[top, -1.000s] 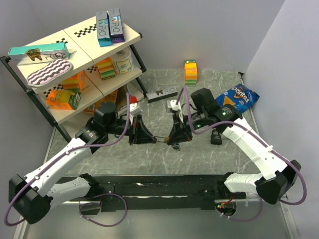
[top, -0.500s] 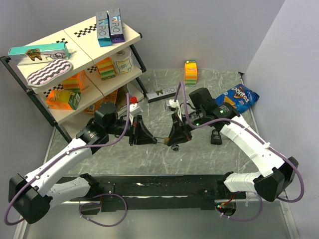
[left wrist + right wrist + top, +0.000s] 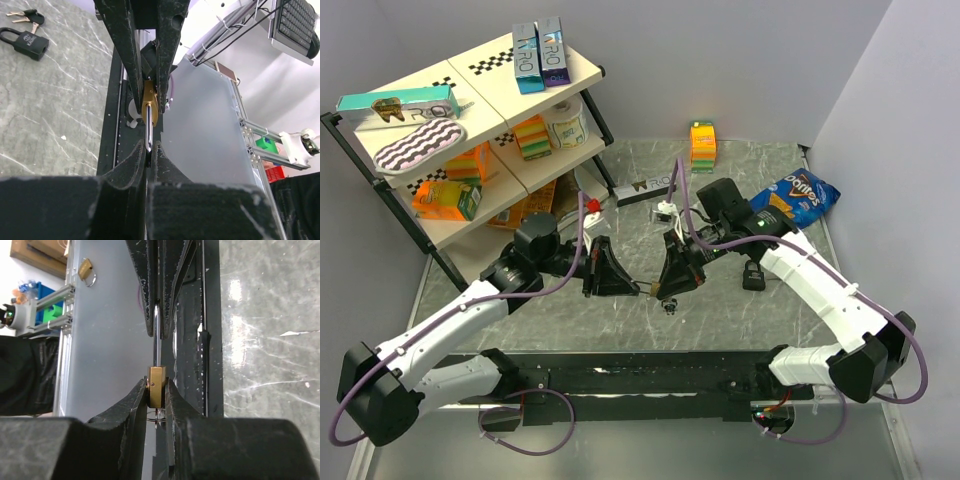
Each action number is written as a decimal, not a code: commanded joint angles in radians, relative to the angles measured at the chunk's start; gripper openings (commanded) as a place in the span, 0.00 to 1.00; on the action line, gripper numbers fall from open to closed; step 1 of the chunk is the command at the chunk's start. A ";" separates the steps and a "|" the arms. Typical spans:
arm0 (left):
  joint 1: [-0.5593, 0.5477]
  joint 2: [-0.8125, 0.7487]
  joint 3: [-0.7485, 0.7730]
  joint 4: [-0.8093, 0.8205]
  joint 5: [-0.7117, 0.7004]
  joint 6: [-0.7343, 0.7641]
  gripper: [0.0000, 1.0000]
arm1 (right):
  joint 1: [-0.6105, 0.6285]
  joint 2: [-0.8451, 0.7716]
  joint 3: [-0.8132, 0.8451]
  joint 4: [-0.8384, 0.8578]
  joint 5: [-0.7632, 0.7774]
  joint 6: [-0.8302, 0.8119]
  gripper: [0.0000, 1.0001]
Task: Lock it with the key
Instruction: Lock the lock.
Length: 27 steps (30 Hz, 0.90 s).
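The lock (image 3: 653, 289) is a small brass padlock held in the air between my two grippers over the table's middle. My right gripper (image 3: 156, 382) is shut on its brass body (image 3: 156, 386); it also shows in the top view (image 3: 664, 286). My left gripper (image 3: 148, 145) is shut on the lock's thin metal shackle (image 3: 148, 131), facing the right gripper, and shows in the top view (image 3: 633, 286). The key (image 3: 157, 416) shows as a thin ring and blade under the lock body, between the right fingers. A small piece of it dangles below the lock (image 3: 667, 305).
An all-black padlock (image 3: 753, 275) with its own keys lies on the table right of the grippers, also in the left wrist view (image 3: 27, 42). A Doritos bag (image 3: 797, 197), an orange-green box (image 3: 702, 145) and a dark toothpaste box (image 3: 645, 187) lie behind. A stocked shelf (image 3: 470, 130) stands back left.
The gap between the grippers is about the same. The left arm has shifted slightly right. The key piece hangs a bit lower.
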 commanded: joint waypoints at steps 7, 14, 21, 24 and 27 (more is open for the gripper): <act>0.006 -0.027 0.006 -0.027 -0.003 0.084 0.01 | -0.024 0.020 0.024 0.192 -0.031 -0.022 0.39; 0.098 -0.070 -0.014 -0.095 0.043 0.134 0.01 | -0.147 0.002 0.025 0.020 0.022 -0.161 0.57; 0.096 -0.035 -0.014 -0.029 0.051 0.095 0.01 | -0.137 0.014 0.017 0.003 0.012 -0.180 0.60; 0.095 -0.035 -0.017 -0.017 0.048 0.088 0.01 | -0.111 0.017 0.016 0.005 -0.001 -0.186 0.60; 0.095 -0.032 -0.027 0.009 0.043 0.066 0.01 | -0.078 0.030 -0.005 0.005 -0.005 -0.189 0.57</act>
